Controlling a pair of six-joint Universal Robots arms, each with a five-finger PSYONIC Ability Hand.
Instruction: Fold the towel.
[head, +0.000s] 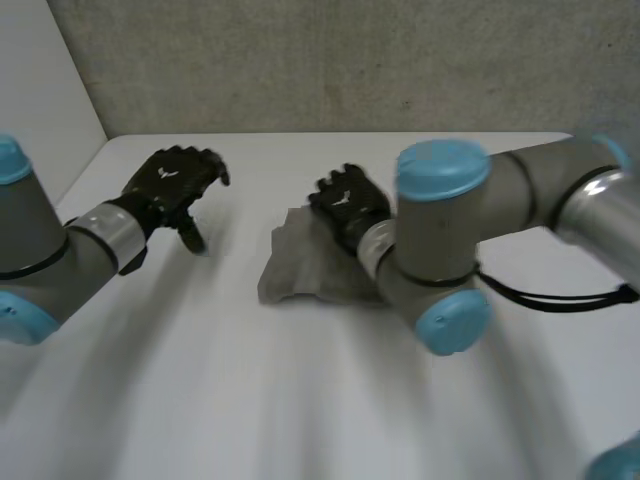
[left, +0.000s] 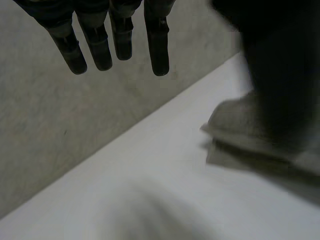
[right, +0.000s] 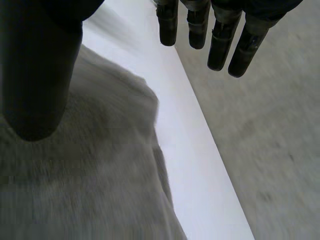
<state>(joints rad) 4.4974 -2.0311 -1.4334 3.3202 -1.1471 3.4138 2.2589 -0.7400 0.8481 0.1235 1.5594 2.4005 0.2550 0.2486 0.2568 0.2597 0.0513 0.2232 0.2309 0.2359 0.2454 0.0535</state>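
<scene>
I see the grey towel (head: 305, 265) lying folded over at the middle of the white table (head: 250, 400). The right robot hand (head: 350, 205) is over its far edge, fingers (right: 220, 45) straight, released. The left robot hand (head: 170, 185) hangs well apart from the towel, fingers (left: 159, 45) straight, released.

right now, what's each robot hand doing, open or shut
left robot hand: open, fingers straight, holding nothing, apart from the towel
right robot hand: open, fingers straight, over the towel, not gripping it
</scene>
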